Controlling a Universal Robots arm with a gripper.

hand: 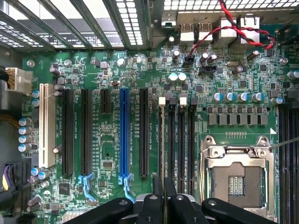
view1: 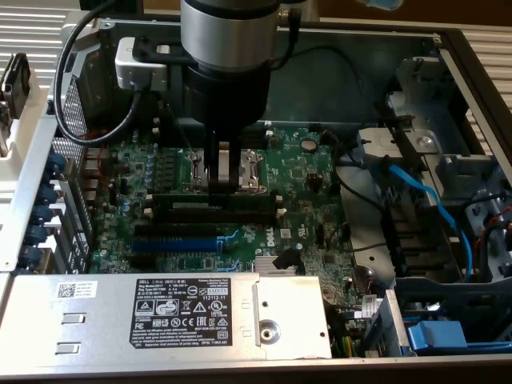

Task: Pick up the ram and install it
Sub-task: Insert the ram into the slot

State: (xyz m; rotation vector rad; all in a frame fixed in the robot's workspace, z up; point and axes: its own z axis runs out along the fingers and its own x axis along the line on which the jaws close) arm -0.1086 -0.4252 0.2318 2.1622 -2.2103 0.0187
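- Here, the exterior view shows the ram (view1: 210,205) side-on: a long dark-green stick with a pale label, standing on edge across the motherboard (view1: 304,172), near the blue expansion slot (view1: 174,242)
- The wrist view looks straight down past the gripper (hand: 164,198) onto the black memory slots (hand: 181,140), which run away from the fingertips beside the bare processor socket (hand: 236,175)
- The arm (view1: 228,48) hangs upright inside the open computer case, with its jaws clenched on the ram's upper edge
- Whether the stick is seated in a slot cannot be told
- A silver power supply (view1: 160,316) lies along the near edge, and a blue cable (view1: 424,200) sits at the exterior view's right, well apart from the gripper
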